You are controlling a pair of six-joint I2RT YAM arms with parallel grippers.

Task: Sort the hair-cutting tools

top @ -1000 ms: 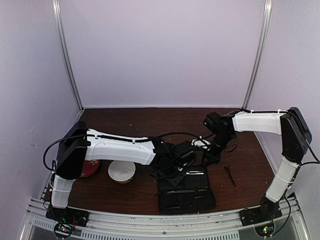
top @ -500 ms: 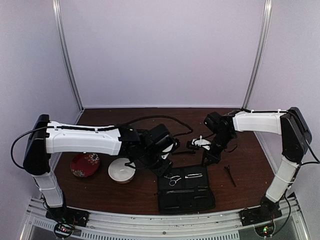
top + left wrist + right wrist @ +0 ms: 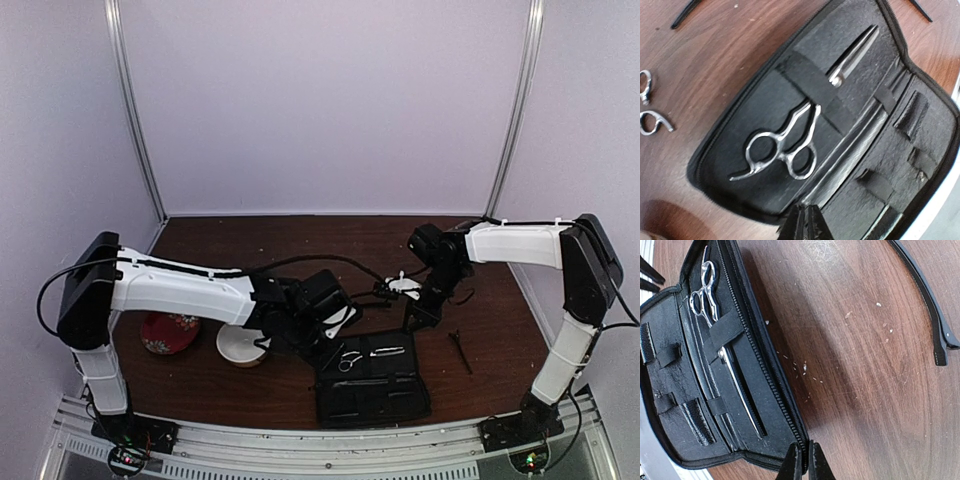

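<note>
The left tool hangs over the edge of the open black pouch, its fingers pressed together and holding nothing. One pair of scissors lies inside the pouch, blades tucked under a strap. A second pair lies on the brown surface just outside it, only its rings showing. The right tool is likewise closed, but holding the pouch's rim. A black clip lies well apart on the wood.
</note>
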